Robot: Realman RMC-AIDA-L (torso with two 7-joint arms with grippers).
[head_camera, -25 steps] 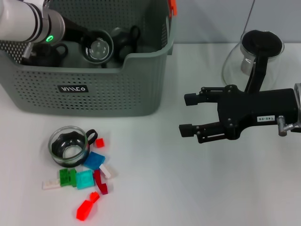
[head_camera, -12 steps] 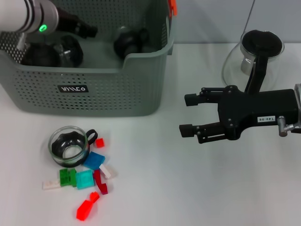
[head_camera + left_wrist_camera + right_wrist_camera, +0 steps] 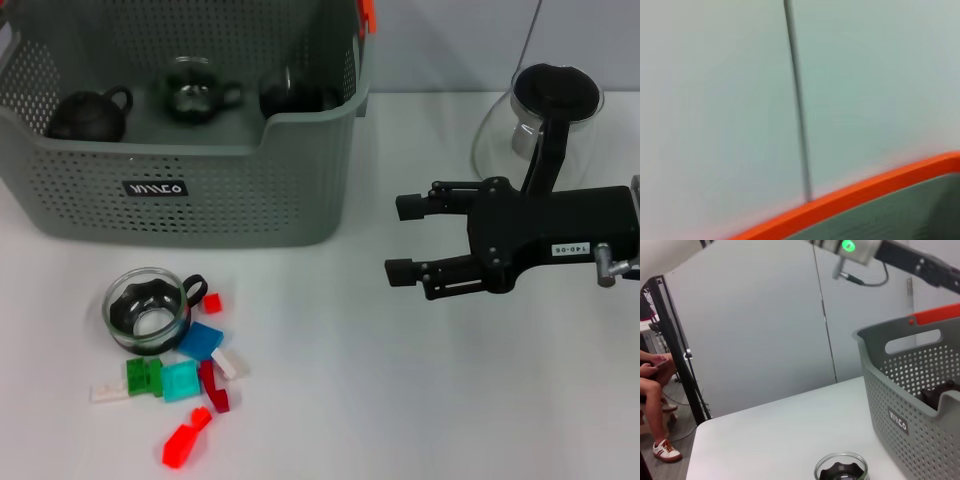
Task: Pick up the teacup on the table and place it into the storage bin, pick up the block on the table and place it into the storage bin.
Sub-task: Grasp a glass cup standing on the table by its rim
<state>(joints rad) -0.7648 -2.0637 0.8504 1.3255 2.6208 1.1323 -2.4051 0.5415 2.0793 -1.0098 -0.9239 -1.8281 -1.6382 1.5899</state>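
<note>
The grey storage bin (image 3: 190,190) is sitting at the counter's (image 3: 400,400) far left, holding three teacups: a dark one (image 3: 88,115), a glass one (image 3: 195,95) and another dark one (image 3: 295,97). A glass teacup (image 3: 148,310) is resting in front of the bin, colored blocks (image 3: 190,375) just beside it. The right gripper (image 3: 402,240) is hovering over the counter, jaws spread apart. The left gripper isn't showing in the head view; only the right wrist view is catching it above the bin.

Storage bin (image 3: 200,190) holds three teacups; fourth teacup (image 3: 148,311) and blocks (image 3: 195,375) just before it; right gripper (image 3: 403,238) open beside.
</note>
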